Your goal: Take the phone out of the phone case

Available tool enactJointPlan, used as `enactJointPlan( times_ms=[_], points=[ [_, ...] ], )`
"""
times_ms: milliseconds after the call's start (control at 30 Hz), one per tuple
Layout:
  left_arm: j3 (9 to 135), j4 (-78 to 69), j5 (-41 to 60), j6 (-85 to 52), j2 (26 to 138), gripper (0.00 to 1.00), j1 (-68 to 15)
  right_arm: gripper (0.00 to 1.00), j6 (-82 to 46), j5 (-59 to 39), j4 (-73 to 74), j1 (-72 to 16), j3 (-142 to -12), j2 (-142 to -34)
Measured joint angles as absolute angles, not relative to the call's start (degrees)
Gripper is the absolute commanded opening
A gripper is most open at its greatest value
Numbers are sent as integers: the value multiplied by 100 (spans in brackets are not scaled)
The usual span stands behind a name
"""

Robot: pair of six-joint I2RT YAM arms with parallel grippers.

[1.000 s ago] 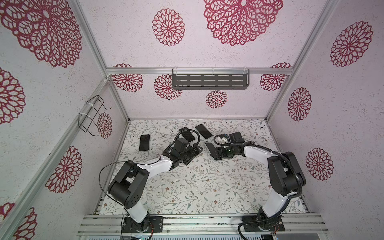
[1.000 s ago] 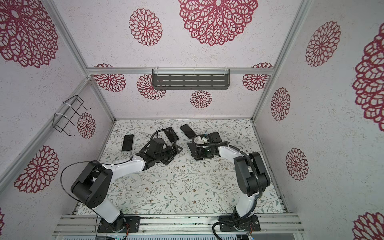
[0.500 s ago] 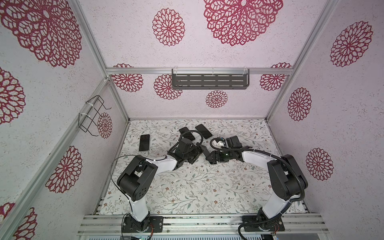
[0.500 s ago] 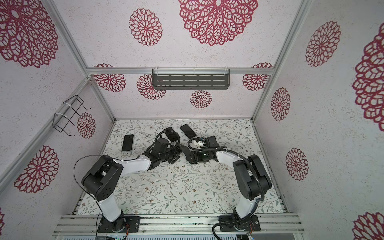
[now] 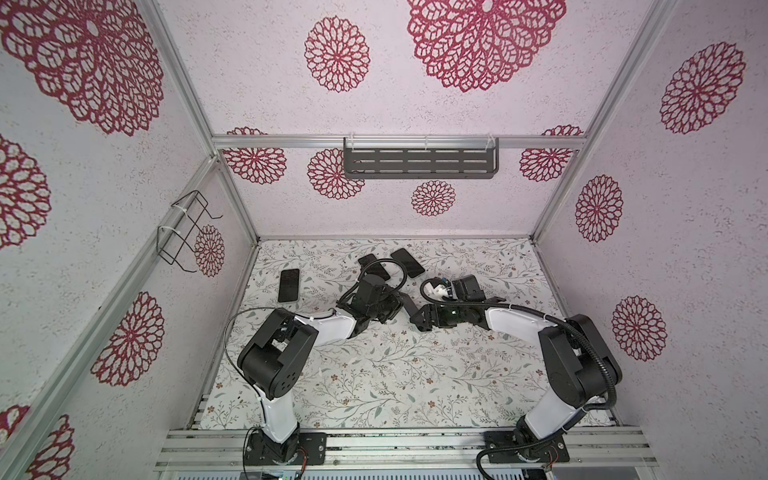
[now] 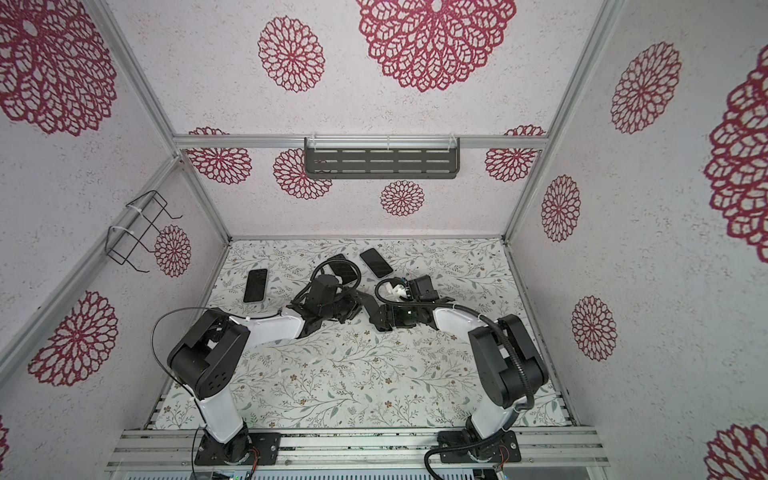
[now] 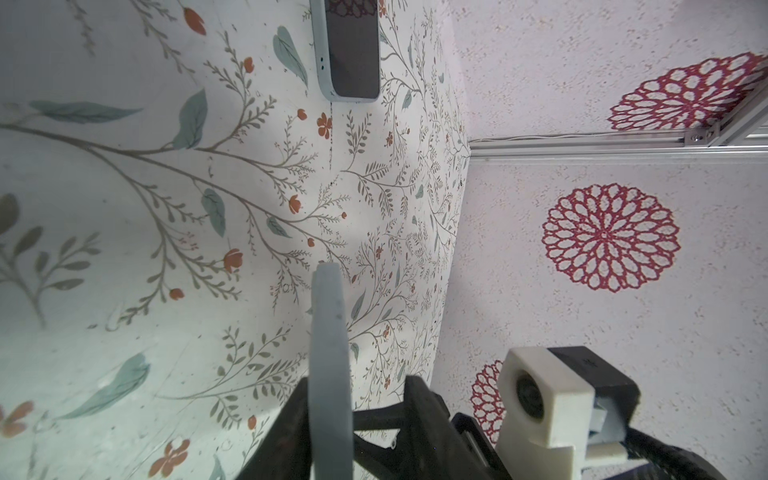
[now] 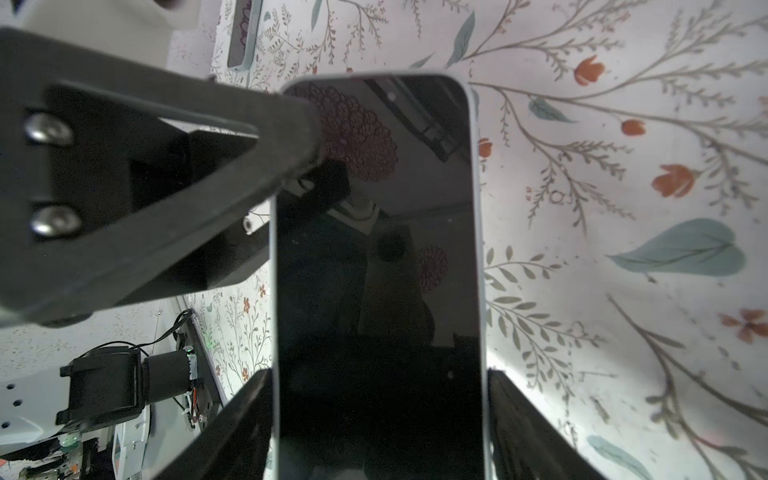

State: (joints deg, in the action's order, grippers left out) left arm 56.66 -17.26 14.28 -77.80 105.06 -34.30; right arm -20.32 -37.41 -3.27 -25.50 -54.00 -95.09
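On the flower-printed table mat, a spare dark phone in a pale case lies flat near the left wall, well apart from both arms. At mid-table the left gripper straddles the thin edge of the pale blue, rubbery phone case. One black finger lies against it and the other stands just off with a gap showing, so this pincer is not clamped. The black-screened slab phone sits inside that case, held between the two arms. To the right, the right gripper clamps the cased phone across its width, jaws pressed against both long sides. Another dark phone lies flat at the rear.
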Motion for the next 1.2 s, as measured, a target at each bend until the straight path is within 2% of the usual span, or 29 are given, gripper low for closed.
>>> enactJointPlan(
  times_ms=[133, 333, 500, 600, 700, 800, 900, 1033, 1200],
  points=[
    [5725, -1660, 1426, -7765, 10508, 22, -3461, 19, -2080, -3778, -228, -2591, -5356, -9378],
    [5730, -1492, 1409, -7706, 10508, 2, -3483, 21, -2128, -3747, -137, -2591, -5240, -9216],
    [5688, -1227, 1269, -7548, 10221, 0, -3485, 57, -2274, -3579, -121, -2536, -5052, -9043],
    [5448, -993, 893, -7378, 9627, 0, -3468, 74, -2613, -3559, 257, -2609, -4696, -8440],
    [5120, -788, 381, -7231, 8711, 0, -3363, 83, -3277, -3483, 1066, -2641, -4071, -7533],
    [4853, -834, -325, -7111, 7649, 0, -3194, 84, -4215, -3293, 2305, -2648, -3345, -6707],
    [4578, -1223, -1133, -7048, 6805, 0, -3111, 84, -5122, -3055, 3658, -2707, -2766, -6388],
    [4274, -1907, -2150, -6993, 6241, 0, -3341, 81, -6069, -2641, 5290, -3052, -2416, -6608],
    [4010, -2788, -2886, -7037, 6213, 0, -3787, 76, -6735, -2248, 7089, -3682, -2571, -7443]
  ],
)
